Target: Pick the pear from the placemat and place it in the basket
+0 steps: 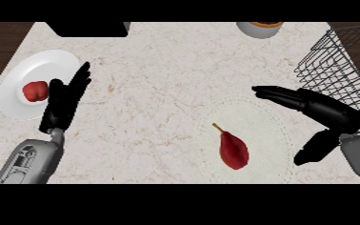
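Red pear on the placemat, both hands empty.

From the left: a white plate [49, 64] bearing a red fruit [34, 91], the left hand [65, 101] with straight fingers beside it, the pear [233, 149] lying on the pale placemat [264, 124], the right hand [316, 109] spread open just beside it, and the wire basket [330, 64] at the far right.

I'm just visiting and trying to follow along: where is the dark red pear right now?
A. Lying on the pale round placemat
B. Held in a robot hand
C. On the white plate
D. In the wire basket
A: the pear lies on the placemat, with the open right robot hand beside it, not touching; the basket sits farther right.
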Robot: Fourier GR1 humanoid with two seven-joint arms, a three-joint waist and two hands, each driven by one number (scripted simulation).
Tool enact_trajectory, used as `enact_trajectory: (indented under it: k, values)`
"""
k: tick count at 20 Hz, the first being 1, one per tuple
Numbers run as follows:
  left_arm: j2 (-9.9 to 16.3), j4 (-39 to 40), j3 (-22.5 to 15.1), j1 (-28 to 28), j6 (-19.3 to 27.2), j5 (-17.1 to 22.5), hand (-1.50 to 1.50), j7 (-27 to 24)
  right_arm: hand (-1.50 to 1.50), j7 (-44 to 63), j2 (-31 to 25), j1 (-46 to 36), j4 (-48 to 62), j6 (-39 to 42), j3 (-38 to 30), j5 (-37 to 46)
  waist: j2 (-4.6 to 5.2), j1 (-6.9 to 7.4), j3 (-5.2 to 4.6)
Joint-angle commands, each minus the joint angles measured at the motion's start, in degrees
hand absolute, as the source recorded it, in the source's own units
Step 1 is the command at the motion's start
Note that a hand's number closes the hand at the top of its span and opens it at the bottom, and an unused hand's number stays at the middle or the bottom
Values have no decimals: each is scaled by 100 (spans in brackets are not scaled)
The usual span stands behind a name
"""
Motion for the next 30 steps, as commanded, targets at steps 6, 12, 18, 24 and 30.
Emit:
enact_trajectory:
  k: [6, 12, 18, 24, 30]
  values:
    - [-380, -188, 121, -69, -14, -432, 0, 355, -150, -420, 540, 46, 297, 64, 159, 734, -5, -26, 0]
    - [-564, -72, 249, -300, -27, -625, 0, 471, -150, -329, 1005, -59, 376, -104, 249, 995, -2, -37, 0]
    - [-537, -119, 580, 91, -379, -650, 0, 57, -150, -266, 1278, 308, 195, -93, 278, 1303, -7, -42, -1]
    - [-596, 57, 668, 97, -538, -887, 0, -91, -150, -437, 1440, -44, 622, -5, 151, 1595, -3, -32, -1]
    - [-604, -470, 874, 189, -680, -800, 0, 277, -150, -354, 1770, -180, 1130, -147, 295, 2028, -5, -10, 0]
